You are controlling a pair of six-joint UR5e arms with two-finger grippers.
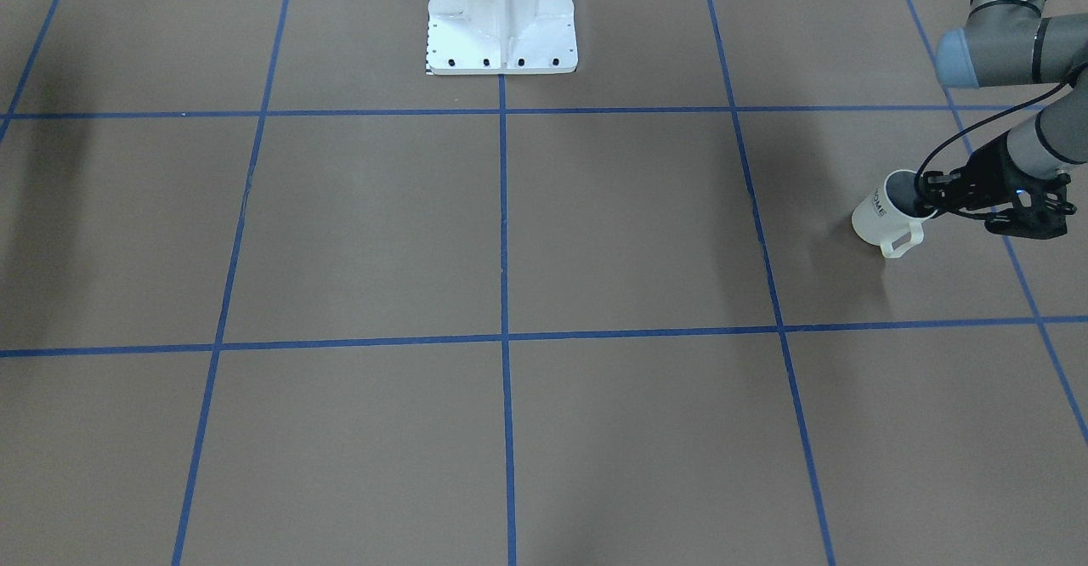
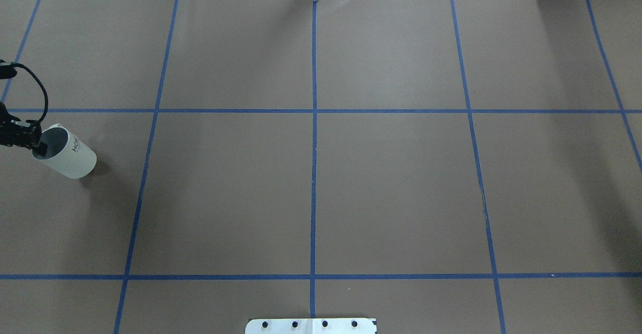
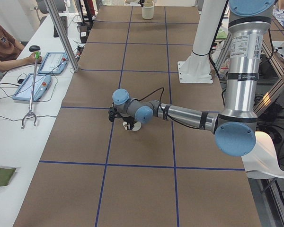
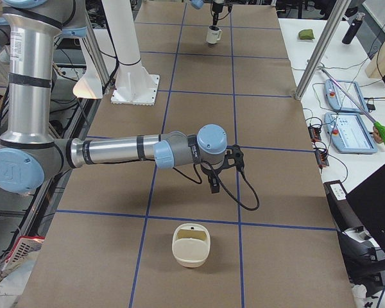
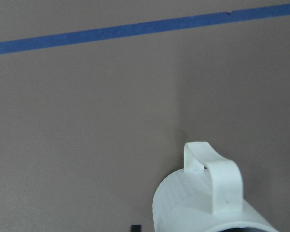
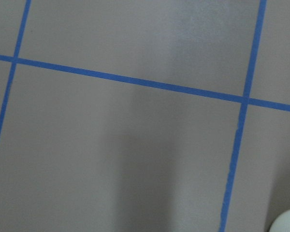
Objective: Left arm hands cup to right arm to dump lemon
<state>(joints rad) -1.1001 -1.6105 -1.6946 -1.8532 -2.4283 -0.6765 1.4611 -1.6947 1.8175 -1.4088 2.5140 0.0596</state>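
The cream-white cup (image 1: pixel 880 217) with dark lettering is tilted low over the table at my left end. It also shows in the overhead view (image 2: pixel 70 156) and, with its handle up, in the left wrist view (image 5: pixel 203 203). My left gripper (image 1: pixel 931 196) is shut on the cup's rim, one finger inside the grey mouth. I cannot tell whether the base touches the table. The lemon is hidden. My right gripper (image 4: pixel 213 186) shows in the exterior right view, hanging over the table. It is open.
A cream container (image 4: pixel 191 245) stands on the table near my right gripper. The white robot base (image 1: pixel 501 22) is at mid table edge. Blue tape lines grid the brown table. Operators' tablets (image 3: pixel 38 85) lie on the side bench.
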